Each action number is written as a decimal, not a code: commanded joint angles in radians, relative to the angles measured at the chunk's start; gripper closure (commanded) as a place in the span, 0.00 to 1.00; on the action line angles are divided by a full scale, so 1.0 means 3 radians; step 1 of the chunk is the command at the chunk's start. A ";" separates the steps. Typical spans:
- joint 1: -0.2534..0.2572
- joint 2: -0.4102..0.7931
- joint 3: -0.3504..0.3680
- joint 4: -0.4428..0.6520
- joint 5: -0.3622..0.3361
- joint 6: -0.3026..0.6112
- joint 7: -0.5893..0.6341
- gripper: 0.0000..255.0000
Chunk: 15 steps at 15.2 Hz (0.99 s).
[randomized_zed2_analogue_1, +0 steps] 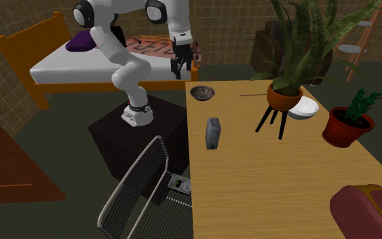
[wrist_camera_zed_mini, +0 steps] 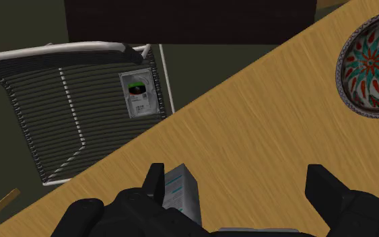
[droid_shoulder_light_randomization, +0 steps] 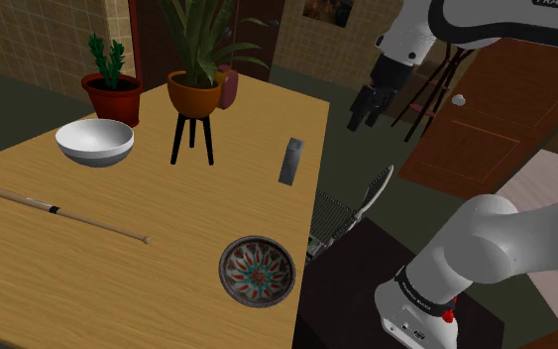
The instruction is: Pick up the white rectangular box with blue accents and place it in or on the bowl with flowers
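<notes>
In the shoulder view the white arm (droid_shoulder_light_randomization: 495,248) bulks closest, at the lower right. Next comes the flower-patterned bowl (droid_shoulder_light_randomization: 257,270), on the wooden table (droid_shoulder_light_randomization: 118,288) near its edge. Farther along that same edge the pale grey box (droid_shoulder_light_randomization: 290,161) stands upright on one end, long axis vertical. The gripper (droid_shoulder_light_randomization: 366,107) hangs in the air to that view's right of the box, out past the table edge and well above it, touching nothing. A plain white bowl (droid_shoulder_light_randomization: 94,142) and a wooden stick (droid_shoulder_light_randomization: 63,211) lie well apart from both.

In the second exterior view a wire chair (randomized_zed2_analogue_1: 138,193) is nearest. On the table beyond it the box (randomized_zed2_analogue_1: 213,134) stands alone near the edge. The flowered bowl (randomized_zed2_analogue_1: 202,92) sits farther back along that edge, close under the gripper (randomized_zed2_analogue_1: 182,68).

Looking down the wrist view, the gripper (wrist_camera_zed_mini: 242,195) has its fingers (wrist_camera_zed_mini: 155,182) spread wide, with bare tabletop far below. The box (wrist_camera_zed_mini: 181,192) shows end-on just beside one finger, untouched, and the bowl (wrist_camera_zed_mini: 373,64) lies off to the other side. By my reckoning the hand must drop and shift slightly toward the box, then close across its narrow faces.
</notes>
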 commanded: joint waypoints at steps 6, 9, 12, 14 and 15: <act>-0.0110 0.0574 0.0139 0.0026 -0.0004 0.0494 0.0359 0.00; -0.0182 0.0947 0.0209 0.0098 -0.0033 0.0761 0.0579 0.00; -0.0255 0.1334 0.0266 0.0209 -0.0083 0.0997 0.0806 0.00; -0.0300 0.1597 0.0293 0.0304 -0.0129 0.1137 0.0961 0.00; -0.0322 0.1728 0.0304 0.0358 -0.0156 0.1200 0.1039 0.00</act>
